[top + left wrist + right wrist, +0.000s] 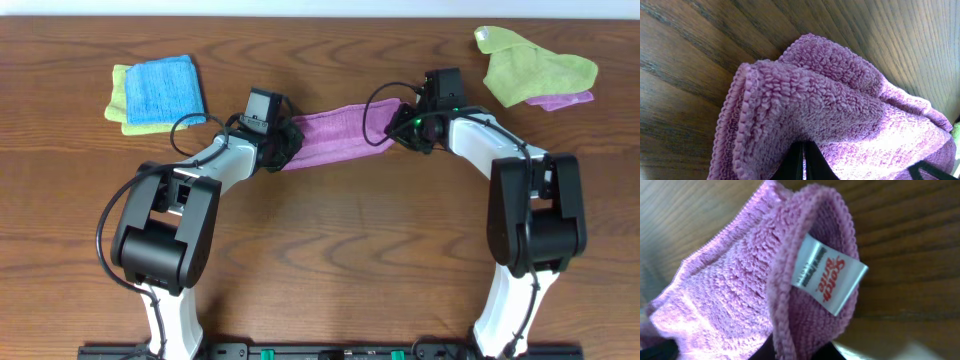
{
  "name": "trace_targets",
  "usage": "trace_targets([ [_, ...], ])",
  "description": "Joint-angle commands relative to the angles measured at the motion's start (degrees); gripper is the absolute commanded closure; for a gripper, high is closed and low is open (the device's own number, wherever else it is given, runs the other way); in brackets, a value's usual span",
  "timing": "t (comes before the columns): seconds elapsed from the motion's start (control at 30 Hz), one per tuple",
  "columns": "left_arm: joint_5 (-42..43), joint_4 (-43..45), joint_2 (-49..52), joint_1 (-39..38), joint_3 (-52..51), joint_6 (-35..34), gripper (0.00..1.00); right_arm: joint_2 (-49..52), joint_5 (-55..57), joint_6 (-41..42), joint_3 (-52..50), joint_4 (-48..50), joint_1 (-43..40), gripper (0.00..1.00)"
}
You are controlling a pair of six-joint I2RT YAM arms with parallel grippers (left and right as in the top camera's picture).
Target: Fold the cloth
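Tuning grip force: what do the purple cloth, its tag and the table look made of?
The cloth: probably microfibre terry; fuzzy looped pile, matte, stitched edge.
Its tag: smooth white label, woven or satin, can't tell which; red print, slight sheen.
The table: wood or wood-look laminate; brown grain lines, smooth, soft glare.

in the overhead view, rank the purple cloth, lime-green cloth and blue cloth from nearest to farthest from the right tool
1. purple cloth: gripped by the right tool, at the middle of the view.
2. lime-green cloth: top right of the view.
3. blue cloth: top left of the view, across from the tool.
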Motion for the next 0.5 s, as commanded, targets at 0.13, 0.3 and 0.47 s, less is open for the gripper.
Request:
trace_targets([
  [0.13,-0.87,-2.14,1.33,0.15,0.09,-0.22,0.94,-1.66,2.12,-3.63,-0.63,0.48,-1.2,0.99],
  [0.3,0.07,-2.1,1.33,0.13,0.09,-0.22,0.94,-7.08,1.57,-7.08,-0.61,1.73,-0.92,0.99],
  [0.47,0.66,-2.05,1.33,0.13,0.09,-0.24,0.94,-9.4,-1.7,-8.85,-0.61,1.44,1.64,0.99],
])
